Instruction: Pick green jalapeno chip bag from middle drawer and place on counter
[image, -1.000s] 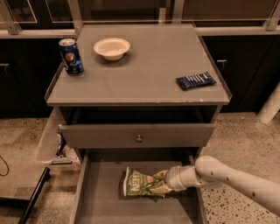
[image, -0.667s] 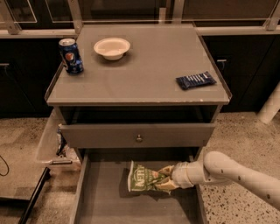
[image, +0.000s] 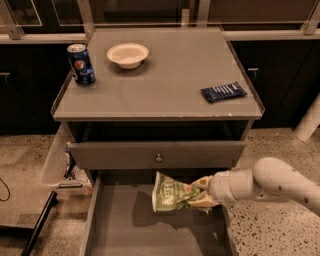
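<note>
The green jalapeno chip bag (image: 171, 193) is crinkled green foil with pale lettering. It hangs above the bare grey bottom of the open middle drawer (image: 125, 225), casting a shadow on it. My gripper (image: 201, 194) comes in from the right on a white arm and is shut on the bag's right end. The bag's top edge is level with the lower edge of the closed drawer front (image: 157, 155) above. The counter (image: 165, 75) is the grey cabinet top behind and above.
On the counter stand a blue soda can (image: 81, 64) at the back left, a white bowl (image: 128, 54) beside it, and a dark-blue wrapped bar (image: 223, 92) near the right rim. A tray with clutter (image: 62, 165) hangs off the cabinet's left side.
The gripper has lifted the chip bag up off the drawer bottom and slightly right; the arm has risen with it.
</note>
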